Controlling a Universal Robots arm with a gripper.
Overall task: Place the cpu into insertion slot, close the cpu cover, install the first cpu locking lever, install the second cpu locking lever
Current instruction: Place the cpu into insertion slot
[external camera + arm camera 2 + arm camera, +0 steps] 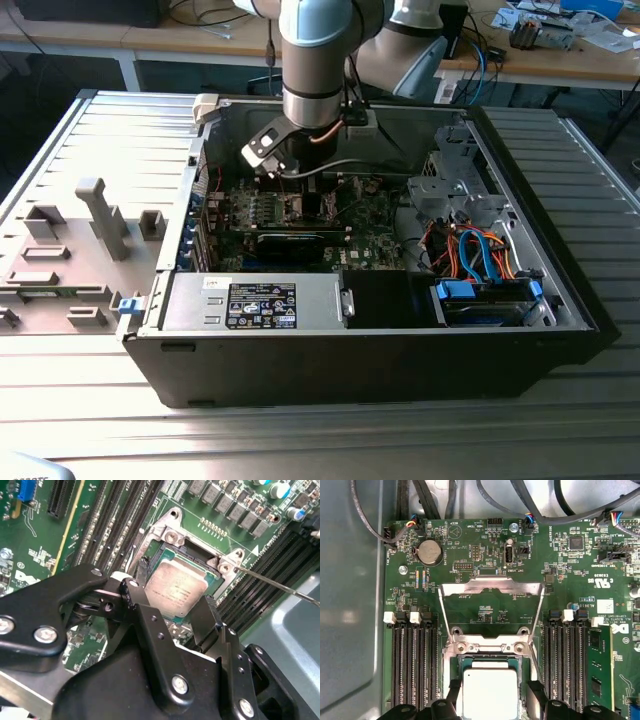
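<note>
We judge the cpu [490, 692] is seating in the insertion slot [490, 660], the cpu cover [490, 586] open, the gripper [494, 685] astride, hold untellable; it must lie level.

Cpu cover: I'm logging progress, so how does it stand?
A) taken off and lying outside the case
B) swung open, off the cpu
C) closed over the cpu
B: in the first wrist view the cpu cover lies swung back, leaving the cpu bare.
</note>
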